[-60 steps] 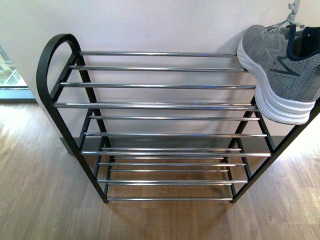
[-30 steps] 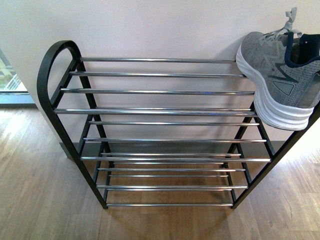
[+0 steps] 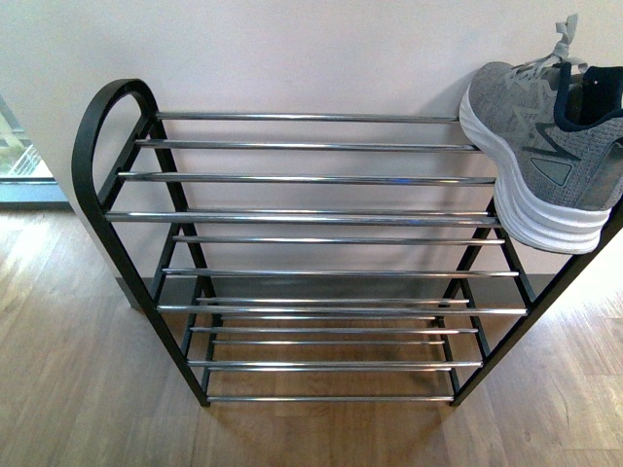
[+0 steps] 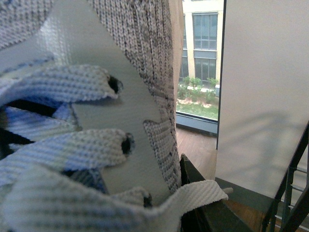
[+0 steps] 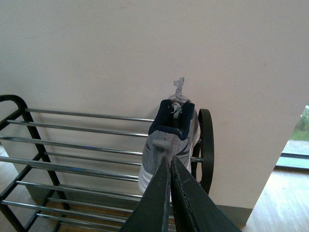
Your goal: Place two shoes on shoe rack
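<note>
One grey knit sneaker with a white sole rests on the right end of the shoe rack's top shelf, toe toward the wall. In the right wrist view that sneaker shows heel-on beside the rack's rounded side piece, just beyond my right gripper, whose jaws are shut together on nothing. A second grey knit sneaker fills the left wrist view, laces and eyelets up close, with my left gripper shut on it and one dark finger showing beneath. Neither arm appears in the front view.
The rack stands against a pale wall on a wooden floor. A floor-level window lies left of the rack. The left wrist view shows that window and a corner of the rack.
The front view shifted slightly a second ago, so the rack sits a little lower in the picture. The sneaker on the top shelf has stayed where it was since.
</note>
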Controlling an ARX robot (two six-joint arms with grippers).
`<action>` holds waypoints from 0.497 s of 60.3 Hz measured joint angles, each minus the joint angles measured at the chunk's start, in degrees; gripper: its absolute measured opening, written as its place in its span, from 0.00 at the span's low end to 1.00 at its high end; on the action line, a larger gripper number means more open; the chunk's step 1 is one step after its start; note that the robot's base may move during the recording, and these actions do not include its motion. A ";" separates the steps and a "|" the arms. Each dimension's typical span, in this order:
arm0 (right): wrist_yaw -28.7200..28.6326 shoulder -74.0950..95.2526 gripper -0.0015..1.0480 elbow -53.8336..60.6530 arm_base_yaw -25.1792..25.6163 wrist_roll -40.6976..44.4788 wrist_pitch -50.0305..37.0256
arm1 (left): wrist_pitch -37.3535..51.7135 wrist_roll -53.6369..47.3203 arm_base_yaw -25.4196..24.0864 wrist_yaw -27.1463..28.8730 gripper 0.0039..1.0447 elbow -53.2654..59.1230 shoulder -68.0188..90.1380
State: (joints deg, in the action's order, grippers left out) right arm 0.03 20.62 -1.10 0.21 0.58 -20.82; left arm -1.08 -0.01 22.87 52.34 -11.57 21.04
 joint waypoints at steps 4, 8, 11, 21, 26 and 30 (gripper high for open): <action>0.00 -1.62 0.02 0.00 0.00 0.00 1.81 | 0.00 0.00 0.00 -0.04 0.04 0.00 0.00; 0.00 -3.02 0.02 0.00 0.00 0.00 3.10 | 0.00 0.00 0.00 -0.02 0.04 0.00 0.00; -0.02 -4.24 0.02 0.00 0.00 0.00 4.28 | 0.00 0.00 0.00 -0.02 0.04 0.00 0.00; -0.02 -7.19 0.02 0.00 0.00 0.00 7.23 | 0.00 0.00 0.00 -0.02 0.04 0.00 0.00; -0.02 -8.41 0.02 0.00 0.00 0.00 8.48 | 0.00 0.00 0.00 -0.02 0.04 0.00 0.00; 0.00 -9.27 0.02 0.00 0.00 0.00 9.33 | 0.00 0.00 0.00 -0.02 0.04 0.00 0.00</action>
State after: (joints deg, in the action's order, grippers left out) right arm 0.03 11.35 -1.10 0.21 0.58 -11.49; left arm -1.08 -0.01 22.87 52.31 -11.57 21.04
